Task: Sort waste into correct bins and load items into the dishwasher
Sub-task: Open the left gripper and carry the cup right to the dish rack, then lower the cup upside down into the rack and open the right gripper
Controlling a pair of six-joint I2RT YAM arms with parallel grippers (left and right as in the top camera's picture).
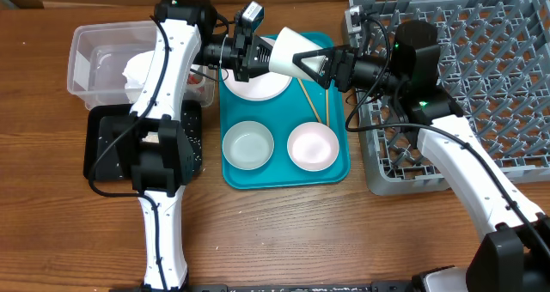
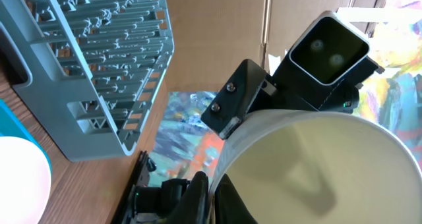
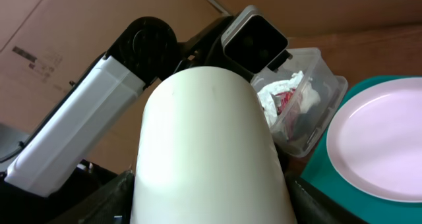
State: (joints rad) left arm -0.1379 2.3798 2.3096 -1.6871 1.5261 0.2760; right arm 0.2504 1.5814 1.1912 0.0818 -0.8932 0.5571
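Cup hangs in mid-air over the teal tray, between both arms. Left gripper is clamped tight on its rim. Right gripper sits astride the cup's body, but it cannot be told whether its jaws bear on it.

Risk: if left lets go before right has a firm hold, the cup drops onto the plate or bowls below. The smooth tapered wall may slip.

Wooden table. Rack to the right, tub to the left, cardboard behind.

Wooden table, brown cardboard behind it; beyond, a colourful patch, perhaps a mat.
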